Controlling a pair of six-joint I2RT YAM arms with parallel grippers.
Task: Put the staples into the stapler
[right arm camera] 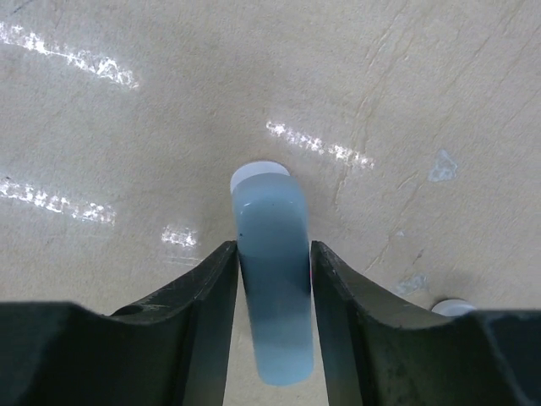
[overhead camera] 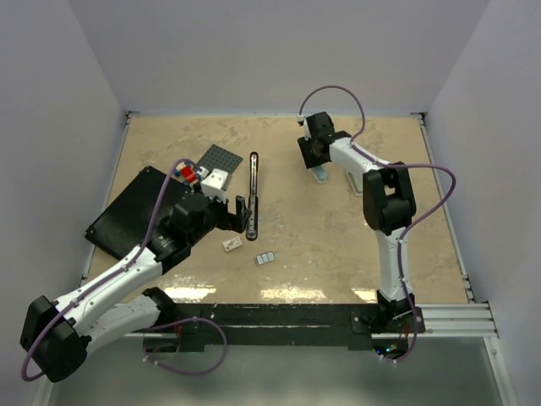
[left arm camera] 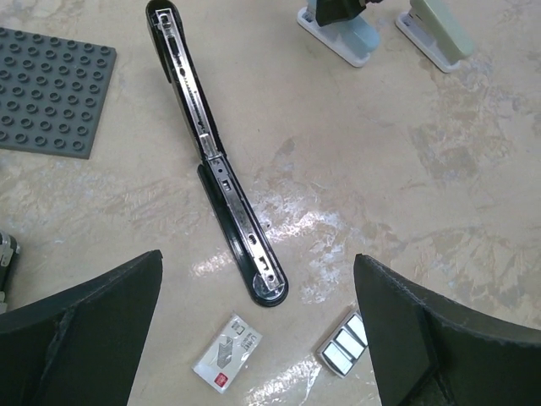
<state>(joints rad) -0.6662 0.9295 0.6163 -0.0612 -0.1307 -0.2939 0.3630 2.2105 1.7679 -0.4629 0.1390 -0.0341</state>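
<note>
Left wrist: our left tool (left arm camera: 258, 264) hangs wide open and empty over the flat-opened stapler (left arm camera: 211, 161). Staples (left arm camera: 342, 351) lie on the surface (left arm camera: 406, 211) near its right finger. We judge: centre over them, descend square, pinch lightly. Right tool (right arm camera: 273, 254) clamps a pale blue block (right arm camera: 272, 288).

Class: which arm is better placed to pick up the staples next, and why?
Left. The left gripper, open, hovers close above the staples and the opened stapler. The right gripper is far back, jaws against a blue object.
</note>
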